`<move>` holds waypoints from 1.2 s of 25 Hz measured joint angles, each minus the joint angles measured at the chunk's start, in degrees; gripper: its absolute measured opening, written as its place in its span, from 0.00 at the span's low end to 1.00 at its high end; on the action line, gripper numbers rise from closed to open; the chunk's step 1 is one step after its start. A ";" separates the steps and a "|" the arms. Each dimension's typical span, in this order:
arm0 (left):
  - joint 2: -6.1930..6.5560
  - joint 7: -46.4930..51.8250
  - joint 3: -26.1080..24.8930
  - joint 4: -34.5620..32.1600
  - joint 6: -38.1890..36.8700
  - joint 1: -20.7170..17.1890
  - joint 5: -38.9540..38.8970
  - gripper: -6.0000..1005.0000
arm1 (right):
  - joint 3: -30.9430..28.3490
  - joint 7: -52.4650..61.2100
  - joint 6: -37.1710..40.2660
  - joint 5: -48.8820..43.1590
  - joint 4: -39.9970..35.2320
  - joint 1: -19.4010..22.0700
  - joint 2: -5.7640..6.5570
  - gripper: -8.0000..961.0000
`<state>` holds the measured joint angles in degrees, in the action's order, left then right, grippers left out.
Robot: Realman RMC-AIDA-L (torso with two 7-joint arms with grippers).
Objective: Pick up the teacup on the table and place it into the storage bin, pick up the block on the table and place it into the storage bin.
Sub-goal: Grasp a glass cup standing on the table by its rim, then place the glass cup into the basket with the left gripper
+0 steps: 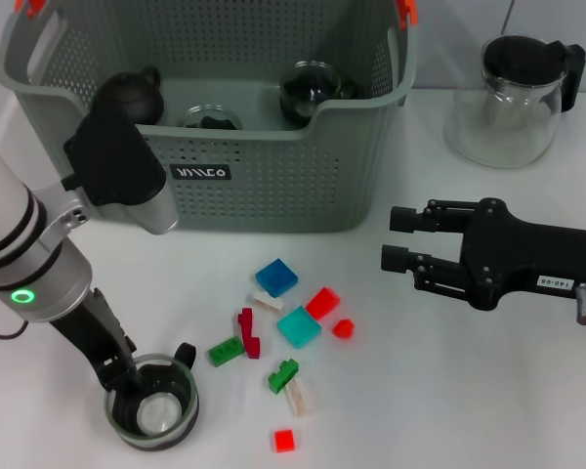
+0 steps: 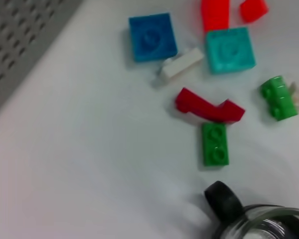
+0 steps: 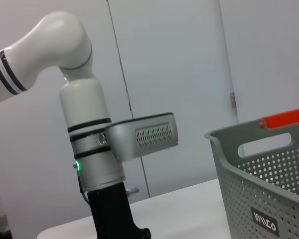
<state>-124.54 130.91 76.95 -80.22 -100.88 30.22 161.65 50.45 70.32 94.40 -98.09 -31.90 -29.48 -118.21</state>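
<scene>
On table, 1 teacup point(image 1: 153, 405) not yet gripped by left gripper point(image 1: 127, 383), 10 blocks point(image 1: 298, 326), right gripper point(image 1: 398, 239) open.

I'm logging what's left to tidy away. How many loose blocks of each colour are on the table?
Red blocks: 4 (one is darker)
Green blocks: 2
White blocks: 2
Blue block: 1
Teal block: 1
Total: 10
</scene>
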 joint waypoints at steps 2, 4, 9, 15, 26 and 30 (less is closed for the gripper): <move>0.00 0.21 0.55 0.91 1.28 0.02 0.32 0.51 | 0.00 -0.01 0.00 0.00 0.00 0.00 0.04 0.54; 0.03 0.34 0.79 1.98 2.10 0.19 0.52 0.51 | 0.00 -0.02 0.00 0.00 0.00 0.00 0.07 0.54; 0.14 0.88 0.89 4.07 3.28 0.82 1.62 0.49 | 0.00 -0.01 0.00 0.00 0.00 0.06 0.09 0.54; 0.15 1.48 0.33 4.52 3.10 1.40 1.56 0.42 | 0.00 -0.06 0.00 0.01 0.00 0.13 0.09 0.54; 0.50 -2.04 -7.23 5.08 -0.09 3.31 -0.25 0.10 | 0.00 -0.02 -0.01 0.06 0.00 0.25 0.08 0.54; 1.95 -11.62 -23.25 10.54 -6.01 7.07 -6.52 0.05 | 0.00 -0.01 0.00 0.18 0.00 0.34 0.08 0.54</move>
<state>-122.59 119.29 53.69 -69.68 -106.89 37.29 155.13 50.45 70.30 94.40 -97.91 -31.90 -29.14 -118.13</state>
